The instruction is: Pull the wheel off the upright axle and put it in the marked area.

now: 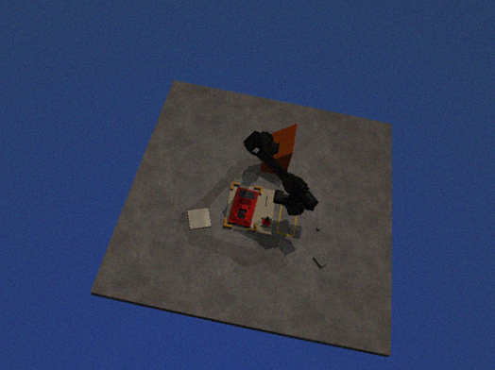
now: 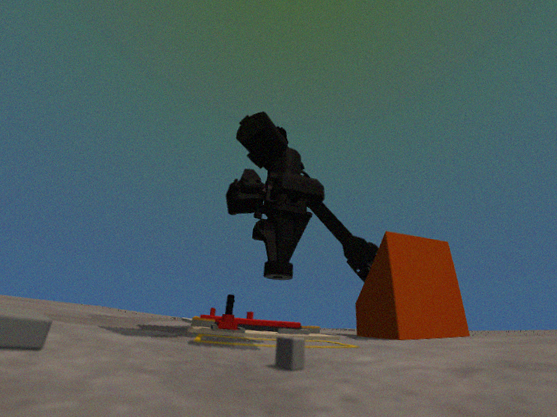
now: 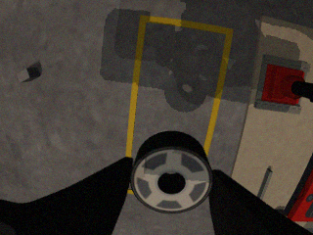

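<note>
Mottled grey tabletop (image 1: 166, 257) (image 2: 434, 400) (image 3: 64, 127), blue beyond — above it, the tool (image 2: 278, 268) (image 3: 171, 171) grips the wheel (image 2: 278, 271) (image 3: 142, 183).

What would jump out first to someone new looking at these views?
Probably the orange block, the brightest thing, standing beside the arm's lower end in the outside view. Next, the red car-shaped piece on the pale board. Up close, the pale-spoked black wheel draws the eye, held in the air between the gripper's fingers, with the yellow outline below.
</note>
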Action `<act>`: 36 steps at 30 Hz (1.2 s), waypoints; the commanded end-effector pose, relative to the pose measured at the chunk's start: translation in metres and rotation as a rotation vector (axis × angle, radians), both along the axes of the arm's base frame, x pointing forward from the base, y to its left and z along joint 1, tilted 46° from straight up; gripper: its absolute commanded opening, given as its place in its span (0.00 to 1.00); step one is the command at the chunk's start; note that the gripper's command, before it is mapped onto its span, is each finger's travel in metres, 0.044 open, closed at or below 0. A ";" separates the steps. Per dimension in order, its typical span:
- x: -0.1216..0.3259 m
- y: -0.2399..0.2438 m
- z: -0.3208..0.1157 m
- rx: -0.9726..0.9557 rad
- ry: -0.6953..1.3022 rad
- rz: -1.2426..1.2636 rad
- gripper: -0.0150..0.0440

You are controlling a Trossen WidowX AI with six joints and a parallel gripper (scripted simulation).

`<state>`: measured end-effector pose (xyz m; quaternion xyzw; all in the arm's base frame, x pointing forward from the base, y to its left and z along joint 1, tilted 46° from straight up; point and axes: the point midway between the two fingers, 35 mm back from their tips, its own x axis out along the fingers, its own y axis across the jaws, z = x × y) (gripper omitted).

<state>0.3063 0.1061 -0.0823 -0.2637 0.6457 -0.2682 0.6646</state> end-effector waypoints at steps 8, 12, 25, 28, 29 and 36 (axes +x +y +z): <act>0.001 -0.046 -0.046 -0.010 0.008 0.001 0.25; 0.000 -0.062 -0.060 -0.013 0.007 0.000 0.25; 0.000 -0.060 -0.058 -0.008 0.004 -0.003 0.52; 0.000 -0.060 -0.058 -0.008 0.004 -0.003 0.65; 0.000 -0.060 -0.058 -0.008 0.004 -0.003 0.70; 0.001 -0.028 -0.028 -0.008 0.007 -0.001 0.76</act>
